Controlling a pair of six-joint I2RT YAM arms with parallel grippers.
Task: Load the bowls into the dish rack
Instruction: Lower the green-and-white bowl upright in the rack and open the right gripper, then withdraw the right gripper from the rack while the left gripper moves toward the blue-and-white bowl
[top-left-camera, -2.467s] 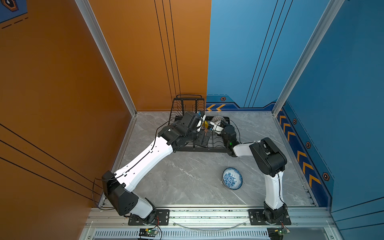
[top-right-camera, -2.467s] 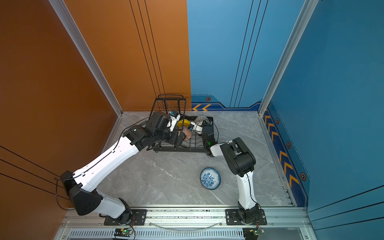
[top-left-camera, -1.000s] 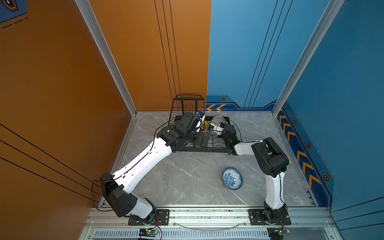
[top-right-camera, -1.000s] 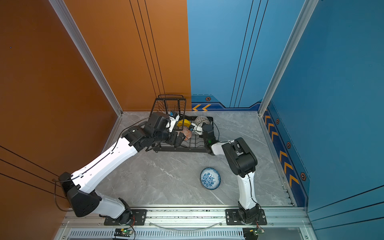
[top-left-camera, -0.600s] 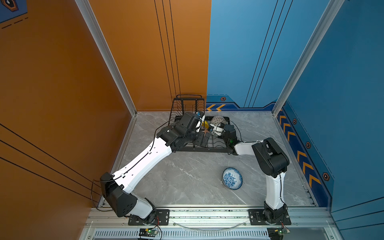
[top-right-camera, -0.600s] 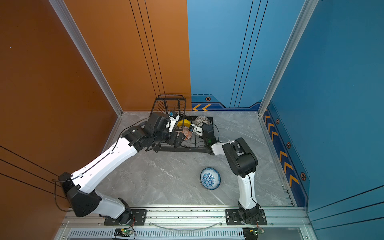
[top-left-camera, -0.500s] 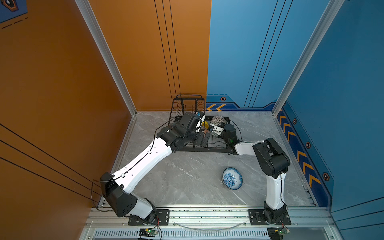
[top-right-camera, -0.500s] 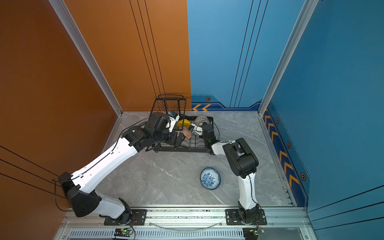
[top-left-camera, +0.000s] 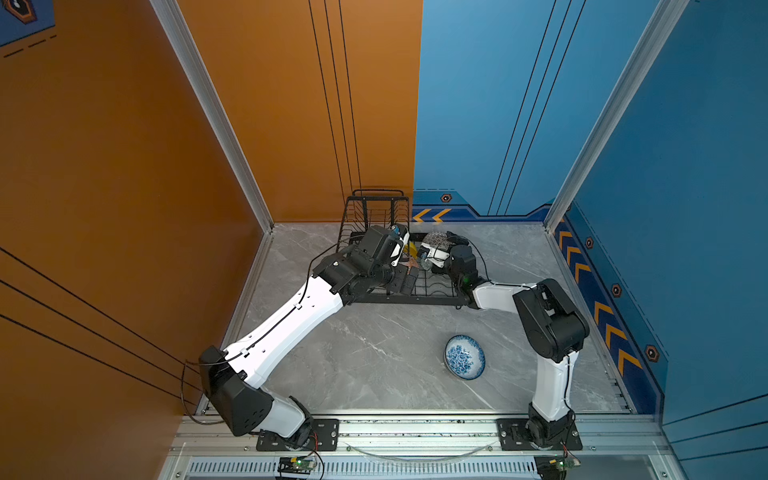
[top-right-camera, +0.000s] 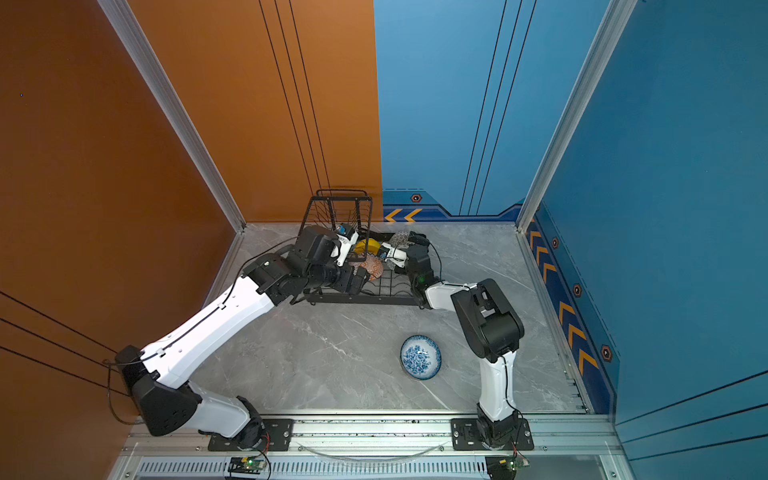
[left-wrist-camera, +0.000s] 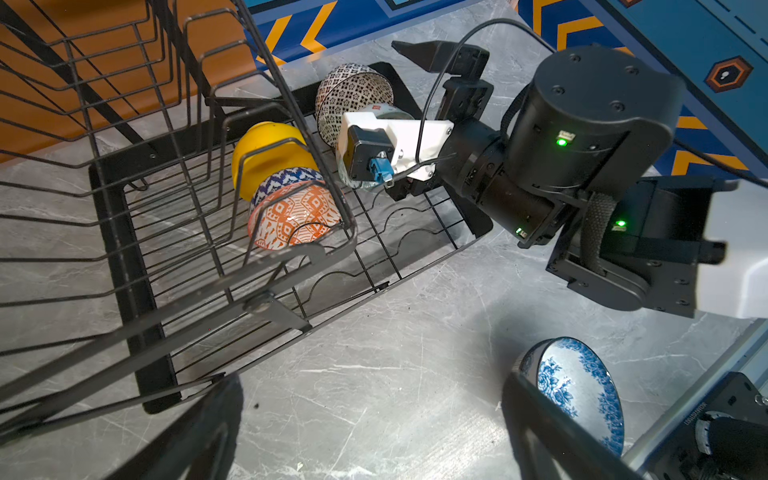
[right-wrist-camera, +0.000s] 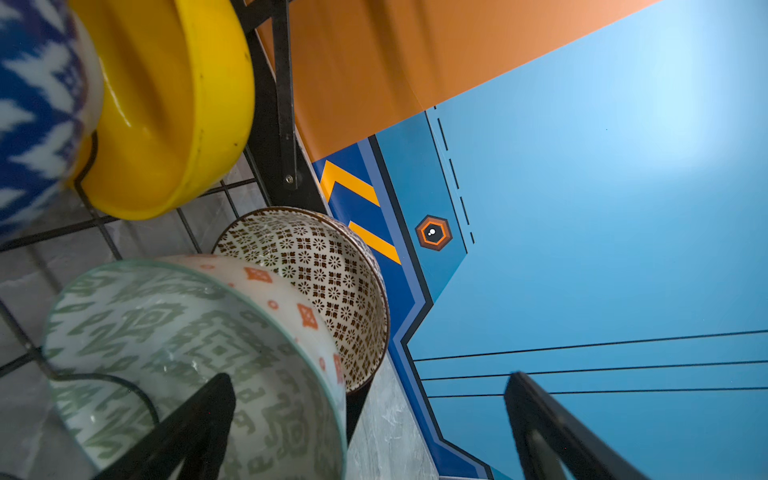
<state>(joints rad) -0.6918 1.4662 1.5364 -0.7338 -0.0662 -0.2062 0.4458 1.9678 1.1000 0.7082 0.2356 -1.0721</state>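
One bowl (top-left-camera: 464, 357) lies before the loaded dish rack (top-left-camera: 411, 301).

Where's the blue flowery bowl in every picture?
In a top view: the blue flowery bowl lies on the grey table, in front of the dish rack.
In a top view: the bowl, same spot before the rack.
Left wrist view: on the table, apart from the rack.
Right wrist view: not in it.
Shared landmark: the black dish rack, in all four.
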